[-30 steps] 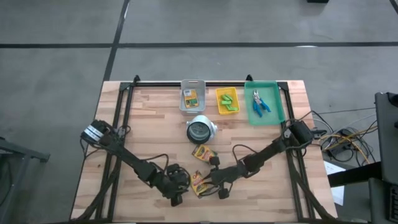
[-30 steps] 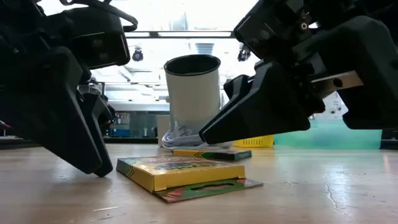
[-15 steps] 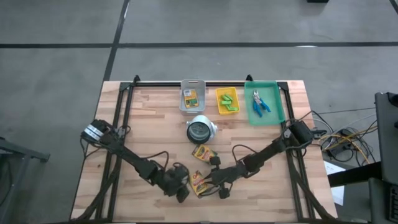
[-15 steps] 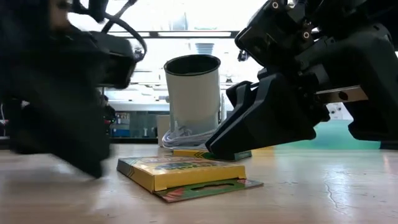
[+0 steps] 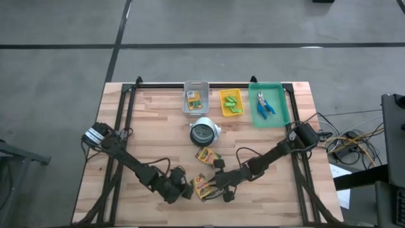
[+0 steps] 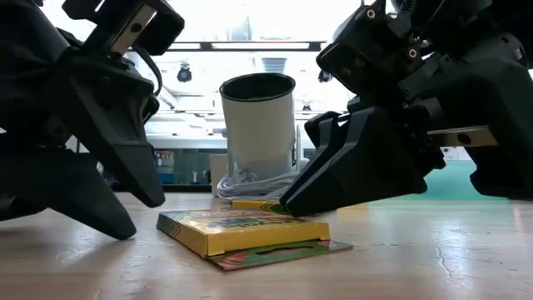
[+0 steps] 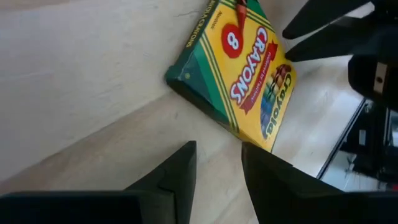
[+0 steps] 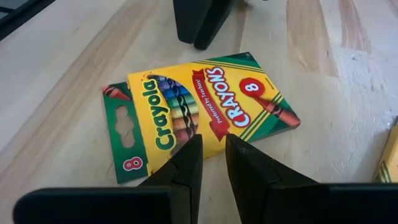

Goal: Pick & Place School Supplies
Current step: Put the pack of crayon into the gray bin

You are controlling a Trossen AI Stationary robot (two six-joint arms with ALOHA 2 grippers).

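Wooden table (image 5: 145, 120), grey shop floor around it, white cup (image 5: 204, 132) mid-table as reference.

- Target crayon box (image 5: 202, 186): flat on the wood, well in front of the cup, hang-tab flap splayed out. Same spot and angle as a second ago. Not lifted, not clamped.
- Right gripper (image 5: 217, 183): just right of that box, front of the cup. Jaws down to a narrow slit, nothing between them, tips right at the box's long edge in the right wrist view. Barely moved over the last second.
- Left gripper (image 5: 185, 192): the real change. Turned in place and re-angled, now just beside the box's left edge. Jaws part open with a modest gap, empty, aimed at a box corner in the left wrist view.
- Reads as a two-sided squeeze or pin-and-scoop on a box too flat to grab from above. Pick step, grasp not made.
- Second crayon box (image 5: 207, 155): loose, just in front of the cup.
- Third crayon box (image 5: 195, 98): already in the grey tray (image 5: 195, 84) behind the cup.
- Green sticks (image 5: 231, 103) in the yellow tray (image 5: 223, 95), scissors (image 5: 264, 104) in the green tray (image 5: 281, 101), both behind-right of the cup.
- Judged two boxes left to go.
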